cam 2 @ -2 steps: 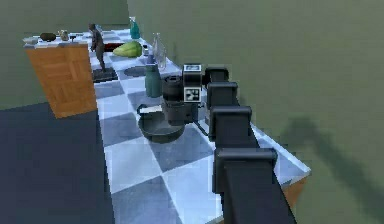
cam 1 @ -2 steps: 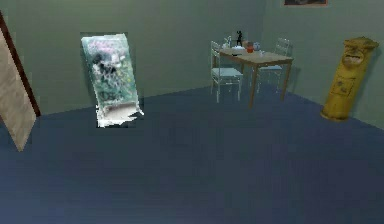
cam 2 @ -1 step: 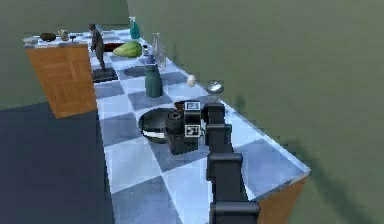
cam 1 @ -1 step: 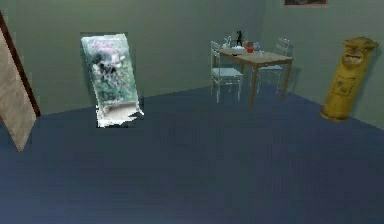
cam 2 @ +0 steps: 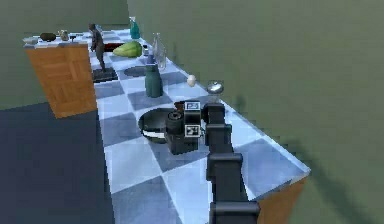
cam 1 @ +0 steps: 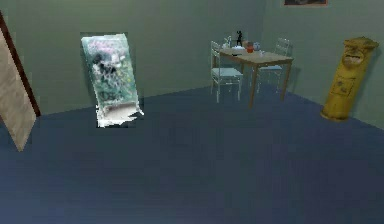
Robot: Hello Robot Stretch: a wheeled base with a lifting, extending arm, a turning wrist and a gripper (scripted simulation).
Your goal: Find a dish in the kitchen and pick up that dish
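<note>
Across the arm side view, the checkered worktop [cam 2: 265, 160] is running up the picture, while the forward view is looking over dark floor toward a dining table [cam 1: 262, 58] with chairs, well apart from the work. The arm [cam 2: 228, 175] is reaching out over the worktop. A dark round dish [cam 2: 150, 122] is lying flat there, toward the picture's left of the tool [cam 2: 172, 132] and partly behind it. Being round, it is offering no long axis. Whether the tool is holding anything, I cannot tell.
</note>
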